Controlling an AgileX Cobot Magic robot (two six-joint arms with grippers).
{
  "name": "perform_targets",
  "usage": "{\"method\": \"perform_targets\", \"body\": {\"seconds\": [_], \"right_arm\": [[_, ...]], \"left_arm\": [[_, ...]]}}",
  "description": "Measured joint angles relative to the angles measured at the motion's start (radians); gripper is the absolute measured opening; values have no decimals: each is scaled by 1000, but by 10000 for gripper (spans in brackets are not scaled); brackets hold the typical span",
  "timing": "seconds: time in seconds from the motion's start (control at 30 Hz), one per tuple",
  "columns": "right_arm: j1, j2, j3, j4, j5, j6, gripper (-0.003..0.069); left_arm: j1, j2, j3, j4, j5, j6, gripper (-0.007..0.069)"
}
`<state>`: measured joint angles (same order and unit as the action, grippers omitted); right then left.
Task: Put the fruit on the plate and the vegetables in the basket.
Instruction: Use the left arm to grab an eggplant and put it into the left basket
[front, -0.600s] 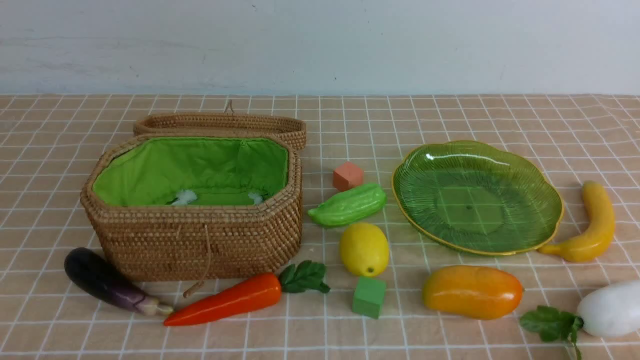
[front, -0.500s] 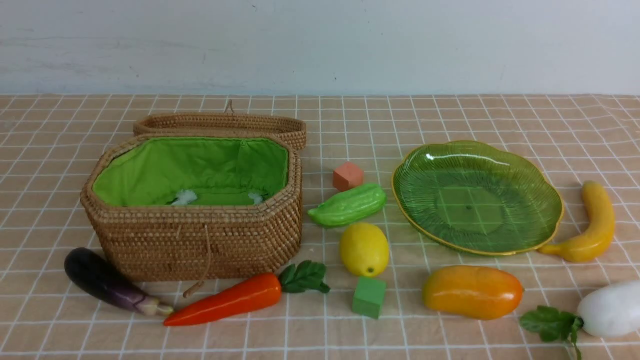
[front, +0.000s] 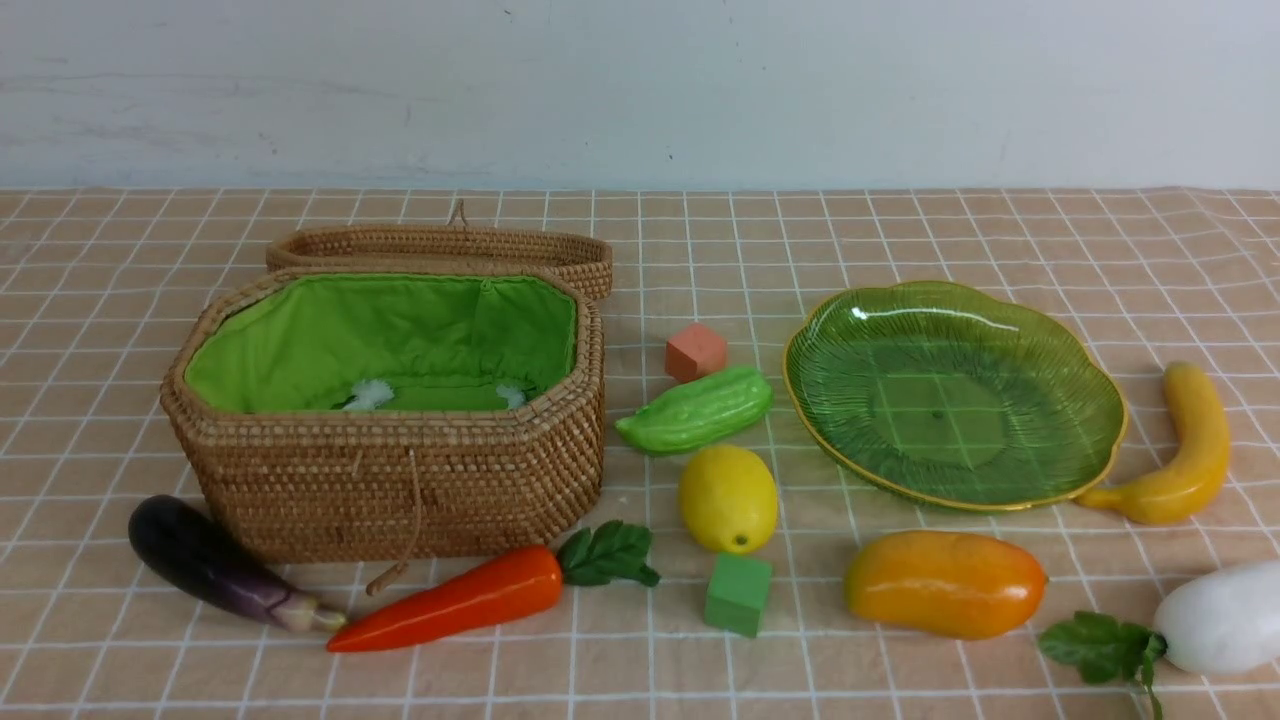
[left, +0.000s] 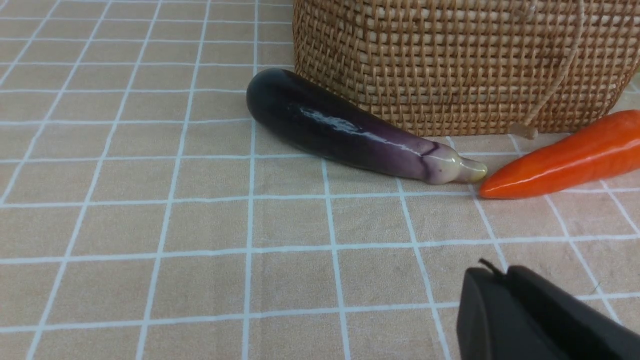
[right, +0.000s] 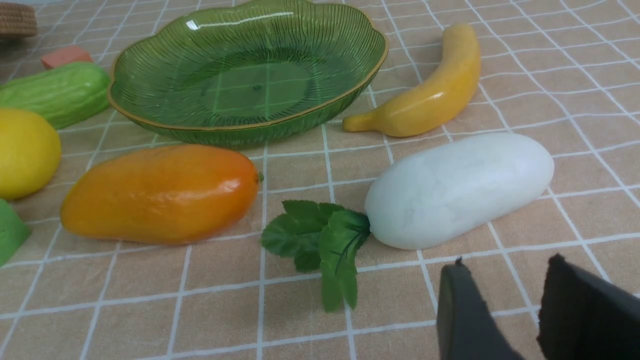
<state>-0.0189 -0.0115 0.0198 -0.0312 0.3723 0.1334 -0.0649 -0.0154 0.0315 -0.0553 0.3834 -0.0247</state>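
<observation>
Nearby, radish (right: 460, 187) before right hand (right: 506, 264), untouched

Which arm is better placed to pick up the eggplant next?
Left. The eggplant lies by the basket on the robot's left, just ahead of the left gripper, which is shut and empty. The right gripper, open, sits over by the radish on the far right.

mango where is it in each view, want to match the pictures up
Front view: mango lies right of centre, in front of the plate.
Right wrist view: mango between the lemon and the radish, beside the plate.
Left wrist view: not in it.
Shared landmark: the plate, in the front and right wrist views.
</observation>
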Motion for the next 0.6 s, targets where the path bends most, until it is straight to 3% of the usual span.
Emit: {"method": "perform_targets", "body": {"seconds": [0.2, 0.37, 0.6], "right_arm": [[0, 0, 0, 0, 0, 0, 242], [0, 0, 0, 0, 0, 0, 242], [0, 0, 0, 0, 0, 0, 242]], "left_arm": [[0, 0, 0, 24, -6, 19, 39], [0, 0, 0, 218, -146, 143, 43], [0, 0, 0, 210, -281, 133, 52]]}}
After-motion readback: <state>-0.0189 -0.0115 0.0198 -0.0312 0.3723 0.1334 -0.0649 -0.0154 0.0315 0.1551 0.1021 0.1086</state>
